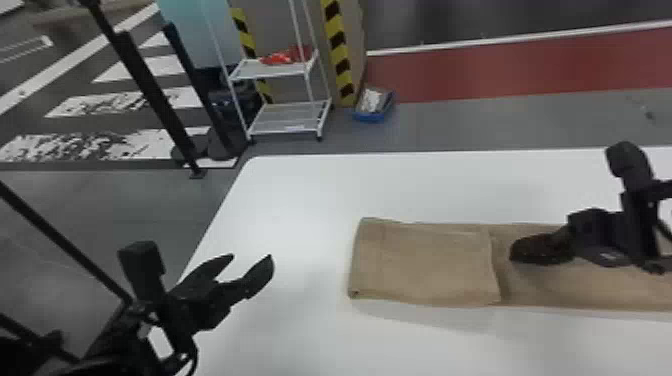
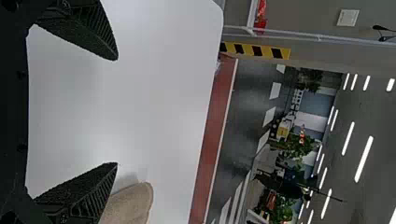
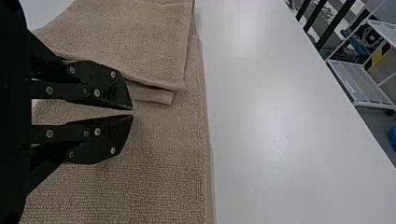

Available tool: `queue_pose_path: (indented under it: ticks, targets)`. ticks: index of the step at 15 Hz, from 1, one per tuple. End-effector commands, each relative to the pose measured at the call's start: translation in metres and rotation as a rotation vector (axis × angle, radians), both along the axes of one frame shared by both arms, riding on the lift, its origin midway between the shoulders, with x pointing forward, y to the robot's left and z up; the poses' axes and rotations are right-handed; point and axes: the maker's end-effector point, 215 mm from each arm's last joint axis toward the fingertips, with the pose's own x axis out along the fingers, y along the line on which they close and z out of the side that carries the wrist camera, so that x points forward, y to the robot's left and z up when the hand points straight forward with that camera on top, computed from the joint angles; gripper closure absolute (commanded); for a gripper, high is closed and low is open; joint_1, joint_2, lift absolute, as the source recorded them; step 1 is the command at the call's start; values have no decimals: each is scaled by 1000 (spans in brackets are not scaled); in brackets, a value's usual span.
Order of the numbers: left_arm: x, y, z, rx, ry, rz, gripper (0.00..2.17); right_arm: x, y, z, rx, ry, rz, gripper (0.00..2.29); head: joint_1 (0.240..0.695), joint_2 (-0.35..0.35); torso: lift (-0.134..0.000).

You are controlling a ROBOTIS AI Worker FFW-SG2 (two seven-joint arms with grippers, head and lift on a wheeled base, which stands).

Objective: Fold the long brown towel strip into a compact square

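Running left-right, long brown cloth towel strip (image 1: pixel 590 291) has its flap edge (image 1: pixel 494 272) just left of black two-fingered right gripper (image 3: pixel 132 112), tips nearly meeting, empty.

brown towel strip (image 1: pixel 485 275) | left end folded over | flat on table (image 1: pixel 300 200)
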Motion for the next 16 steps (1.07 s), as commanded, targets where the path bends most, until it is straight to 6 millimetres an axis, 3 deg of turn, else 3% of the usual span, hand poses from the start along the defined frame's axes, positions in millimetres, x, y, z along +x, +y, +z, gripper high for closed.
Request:
queue_pose_path:
  ticks: [1, 5, 8, 10, 11, 13, 14, 16]
  targets:
    - [-1, 2, 1, -1, -2, 2, 80, 1, -2, -1, -16, 4, 0, 1332, 695, 301, -125]
    - [-3, 10, 4, -3, -7, 13, 83, 2, -5, -3, -29, 8, -4, 1774, 695, 302, -125]
    - [-4, 13, 3, -3, -5, 13, 83, 3, 8, 10, 34, -8, 11, 1777, 695, 305, -125]
    - [-2, 15, 1, -2, -2, 13, 83, 12, 3, 20, -1, -44, 16, 1764, 695, 318, -125]
    - [1, 19, 0, 1, 1, 13, 83, 11, 4, 17, -62, -58, 46, 1484, 695, 320, -125]
    - [9, 27, 1, -5, -3, 15, 80, 8, 4, 11, -168, -83, 98, 326, 695, 318, -125]
    - [11, 33, -1, -10, 3, 21, 80, 11, 2, 4, -267, -139, 145, 39, 695, 322, -125]
    - [8, 32, 0, -21, 2, 17, 80, 23, -4, -5, -549, -313, 277, 39, 695, 327, -125]
